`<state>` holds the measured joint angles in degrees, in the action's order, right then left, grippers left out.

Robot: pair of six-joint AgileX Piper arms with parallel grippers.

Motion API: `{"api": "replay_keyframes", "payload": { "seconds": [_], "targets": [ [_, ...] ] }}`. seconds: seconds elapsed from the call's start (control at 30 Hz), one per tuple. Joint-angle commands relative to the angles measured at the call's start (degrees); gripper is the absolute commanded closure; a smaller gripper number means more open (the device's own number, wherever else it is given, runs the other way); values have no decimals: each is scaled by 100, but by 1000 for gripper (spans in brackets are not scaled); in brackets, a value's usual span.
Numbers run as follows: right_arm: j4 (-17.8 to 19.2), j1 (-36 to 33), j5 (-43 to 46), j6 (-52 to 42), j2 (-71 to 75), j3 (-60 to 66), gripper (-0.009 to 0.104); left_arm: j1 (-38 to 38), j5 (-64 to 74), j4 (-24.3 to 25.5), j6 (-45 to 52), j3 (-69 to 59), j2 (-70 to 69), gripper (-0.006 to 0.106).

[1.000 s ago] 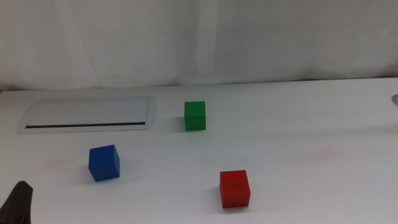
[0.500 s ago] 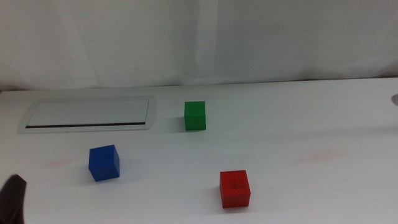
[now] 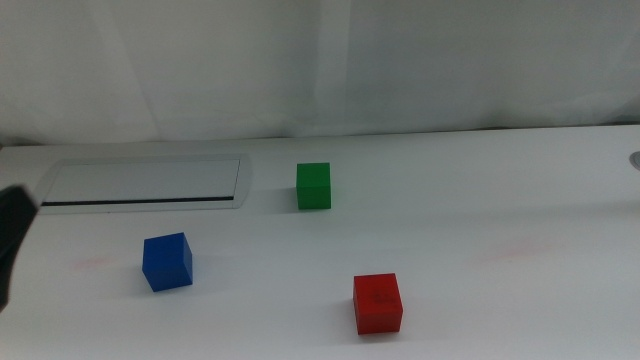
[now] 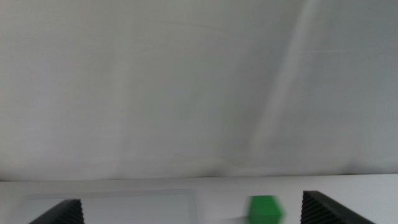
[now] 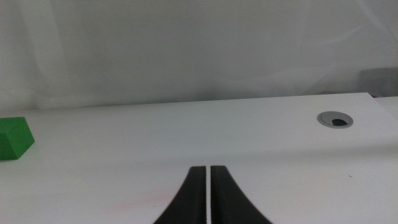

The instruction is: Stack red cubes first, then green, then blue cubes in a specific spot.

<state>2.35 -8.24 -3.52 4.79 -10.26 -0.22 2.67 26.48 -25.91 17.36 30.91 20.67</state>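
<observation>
The red cube (image 3: 378, 303) sits at the front of the white table, right of centre. The green cube (image 3: 313, 186) stands further back near the middle. The blue cube (image 3: 167, 261) sits at the front left. All three stand apart, none stacked. My left gripper (image 3: 12, 228) shows as a dark shape at the left edge, left of the blue cube and clear of it. In the left wrist view its jaws stand wide apart and empty (image 4: 188, 200), with the green cube (image 4: 264, 209) ahead. My right gripper (image 5: 207, 169) is shut and empty, out of the middle view; the green cube (image 5: 13, 138) shows far off.
A grey-rimmed rectangular panel (image 3: 145, 183) lies in the table at the back left, also in the left wrist view (image 4: 112, 208). Faint pink smudges (image 3: 515, 248) mark the tabletop. A grey grommet (image 5: 334, 119) sits at the right edge. A white curtain hangs behind.
My left gripper has moved from the bottom left corner of the middle view up along the left edge. The cubes have not moved.
</observation>
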Motion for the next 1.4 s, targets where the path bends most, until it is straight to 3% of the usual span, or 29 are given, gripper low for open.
{"api": "replay_keyframes", "payload": {
  "seconds": [0.0,0.07,0.17,0.43,0.6,0.73,0.93,1.13,1.2,1.37],
  "targets": [
    [23,22,89,-28,-16,211,98,-34,128,-1097,770,248,426,14],
    [11,22,89,-28,-16,211,98,-34,376,-1701,1247,483,848,14],
    [11,22,89,-28,-16,211,98,-34,695,-2096,1419,893,1577,14],
    [11,22,89,-28,-16,211,98,-83,1152,-2122,1351,2368,3268,14],
    [11,22,89,-28,-16,211,98,-673,1068,-1981,1201,3115,4047,19],
    [11,22,89,-28,-16,211,98,-1610,761,-955,209,3603,4737,26],
    [-1,22,89,-28,-16,211,98,-2855,759,1465,-1902,4416,5802,26],
    [-1,22,89,-28,-16,211,98,-3507,1815,3873,-4317,5353,6993,24],
    [-1,22,89,-28,-16,211,98,-3594,2359,4172,-4722,5723,7447,21],
    [-1,22,89,-28,-16,211,98,-3666,2688,4148,-5009,6340,8271,12]
  ]
}}
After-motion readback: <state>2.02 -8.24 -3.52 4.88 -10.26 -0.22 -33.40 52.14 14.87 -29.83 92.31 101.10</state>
